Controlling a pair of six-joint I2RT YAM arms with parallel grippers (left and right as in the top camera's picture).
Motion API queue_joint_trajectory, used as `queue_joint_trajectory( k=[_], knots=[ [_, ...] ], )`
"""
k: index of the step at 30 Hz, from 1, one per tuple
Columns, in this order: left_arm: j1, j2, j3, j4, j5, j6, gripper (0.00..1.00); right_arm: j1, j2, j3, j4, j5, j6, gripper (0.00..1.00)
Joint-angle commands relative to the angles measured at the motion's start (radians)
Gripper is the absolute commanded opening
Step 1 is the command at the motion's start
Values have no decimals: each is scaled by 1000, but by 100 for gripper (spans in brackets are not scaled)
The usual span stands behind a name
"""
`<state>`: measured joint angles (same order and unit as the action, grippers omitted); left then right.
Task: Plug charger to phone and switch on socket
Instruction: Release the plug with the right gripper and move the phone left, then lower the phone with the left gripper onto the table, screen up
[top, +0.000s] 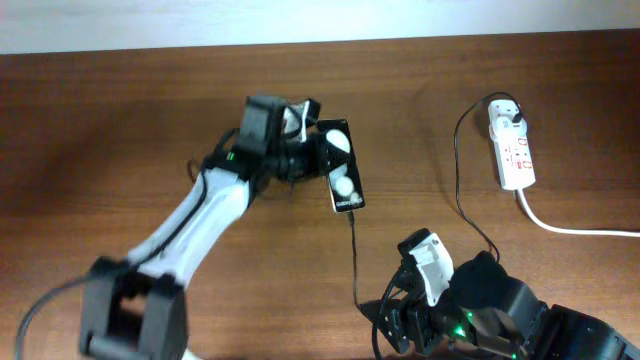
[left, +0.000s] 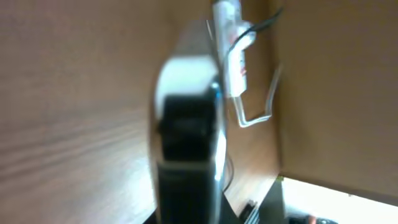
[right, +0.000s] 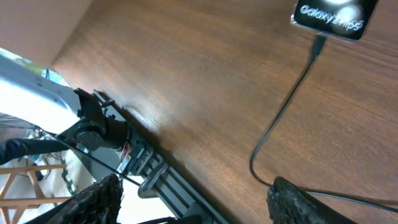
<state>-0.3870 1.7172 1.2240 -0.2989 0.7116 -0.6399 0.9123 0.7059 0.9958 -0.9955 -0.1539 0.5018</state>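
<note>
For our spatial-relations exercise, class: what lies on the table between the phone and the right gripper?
The black charger cable, running from the phone toward the open right gripper over bare tabletop; the right wrist view shows it clearest.

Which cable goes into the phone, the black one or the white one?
The thin black cable: its tip meets the phone's bottom edge. The thick white cord leaves the power strip and runs off to the right.
</note>
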Motion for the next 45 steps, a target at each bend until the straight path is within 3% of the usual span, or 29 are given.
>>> queue_joint_trajectory(
  k=[1, 4, 9, 25, 32, 39, 45],
  knots=[
    [-4, 175, 171, -98, 78, 164, 0, -3, -4, 18, 2, 29, 5, 81],
    [-4, 308, 202, -101, 87, 164, 0, -3, -4, 18, -22, 36, 5, 99],
    [-4, 420, 202, -51, 88, 164, 0, -3, -3, 18, -27, 35, 5, 99],
    [-13, 434, 202, -50, -4, 167, 5, -3, -3, 18, -27, 35, 5, 99],
    [-32, 528, 202, -34, -2, 159, 5, -3, -3, 18, -27, 35, 5, 99],
    [-32, 551, 202, -36, -2, 159, 19, -3, -3, 18, -27, 35, 5, 99],
    [-32, 551, 202, -36, -2, 159, 59, -3, -3, 18, -27, 35, 5, 99]
  ],
)
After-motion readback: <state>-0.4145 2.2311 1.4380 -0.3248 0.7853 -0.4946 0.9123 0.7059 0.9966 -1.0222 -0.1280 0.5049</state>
